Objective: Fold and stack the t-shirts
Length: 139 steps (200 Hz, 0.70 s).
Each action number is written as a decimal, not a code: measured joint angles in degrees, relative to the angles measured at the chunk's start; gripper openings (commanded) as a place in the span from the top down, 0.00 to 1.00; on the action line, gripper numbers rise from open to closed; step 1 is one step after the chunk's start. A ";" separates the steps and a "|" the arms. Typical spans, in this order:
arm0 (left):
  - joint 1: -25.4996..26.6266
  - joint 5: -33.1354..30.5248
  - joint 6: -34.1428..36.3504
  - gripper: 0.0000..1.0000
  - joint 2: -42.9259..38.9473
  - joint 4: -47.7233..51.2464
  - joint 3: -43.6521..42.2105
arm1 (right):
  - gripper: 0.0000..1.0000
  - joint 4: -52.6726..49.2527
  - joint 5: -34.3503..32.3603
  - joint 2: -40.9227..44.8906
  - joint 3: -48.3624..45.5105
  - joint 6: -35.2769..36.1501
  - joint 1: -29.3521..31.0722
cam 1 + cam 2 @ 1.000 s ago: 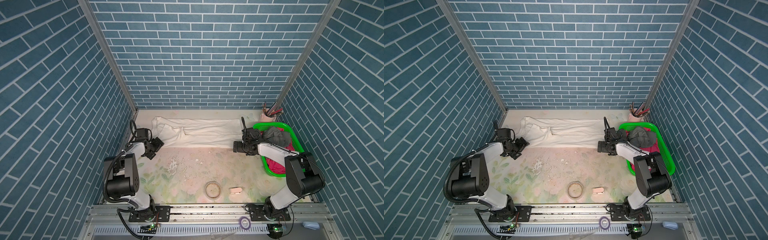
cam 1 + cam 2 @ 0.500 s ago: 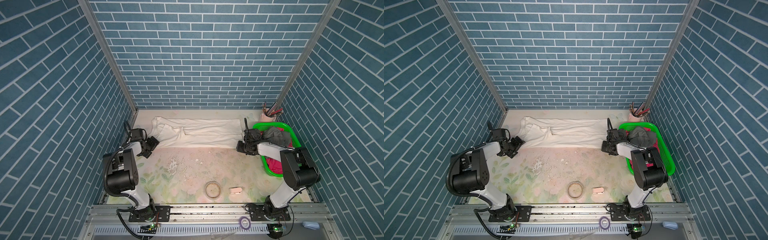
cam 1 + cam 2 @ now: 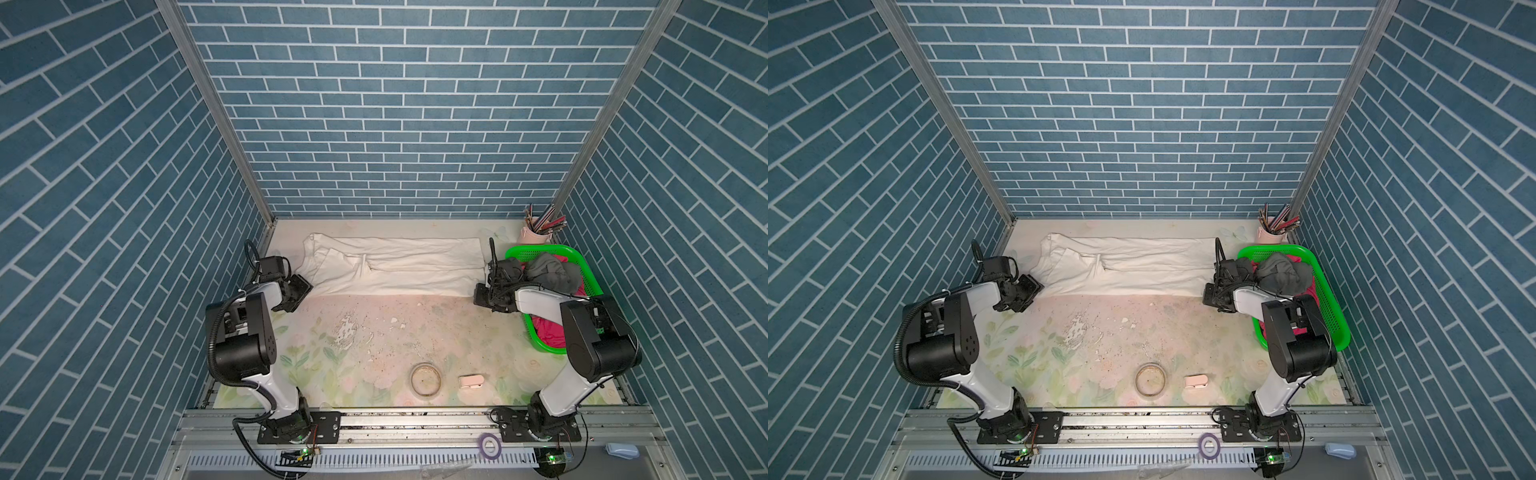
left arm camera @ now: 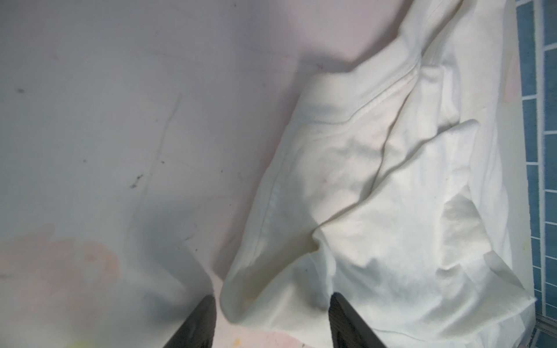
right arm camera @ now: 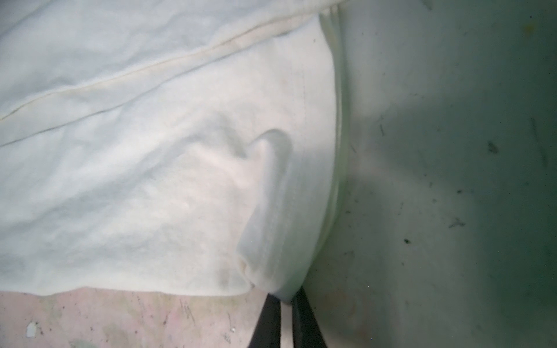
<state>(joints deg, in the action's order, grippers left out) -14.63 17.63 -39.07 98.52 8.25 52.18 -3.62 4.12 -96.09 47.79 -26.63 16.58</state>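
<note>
While the cream-white t-shirt (image 3: 395,266) lies spread as a long band across the far part of the surface (image 3: 374,332), both arms reach to its near corners. At the left near corner sits the left pincer (image 3: 301,289). In the left wrist view its fingers (image 4: 202,322) stand spread, with a fold of the cloth's edge lying between them. At the right near corner sits the right pincer (image 3: 482,293). In the right wrist view its fingers (image 5: 268,322) are pressed almost together, pinching the hem of the same shirt. A green basket (image 3: 536,250) stands at the right edge of the surface, just beside the right pincer. It holds a dark grey t-shirt (image 3: 548,268) at its far end and a magenta t-shirt (image 3: 548,332) nearer.
</note>
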 measured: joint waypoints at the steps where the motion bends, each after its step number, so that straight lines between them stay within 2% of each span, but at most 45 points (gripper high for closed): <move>1: 0.02 -0.04 -0.20 0.50 0.07 -0.07 0.02 | 0.89 0.00 0.00 0.02 -0.02 0.00 0.00; 20: 0.24 -0.24 -0.07 0.73 1.18 -0.94 0.20 | 0.92 0.04 0.04 0.61 -0.04 0.07 0.02; 37: 0.31 -0.81 0.48 1.00 2.27 -1.29 0.63 | 0.93 0.11 0.13 1.36 -0.24 0.11 0.00; 64: 0.28 -1.25 1.11 1.00 4.55 -0.94 3.19 | 0.95 0.22 0.24 3.23 -1.36 0.11 0.02; 82: 0.26 -1.77 1.42 1.00 6.58 -0.09 6.12 | 1.00 0.22 0.28 4.22 -2.14 0.37 0.02; 106: 0.24 -2.73 1.84 1.00 9.70 1.22 10.82 | 1.00 0.09 0.31 4.94 -3.41 0.52 0.37; 139: 0.24 -4.50 2.64 1.00 15.10 2.93 19.34 | 1.00 -1.42 -0.44 6.05 -5.95 0.26 5.14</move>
<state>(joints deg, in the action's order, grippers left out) -14.39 13.13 -36.42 113.62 11.18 71.53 -5.04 3.68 -90.04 41.85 -26.37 21.71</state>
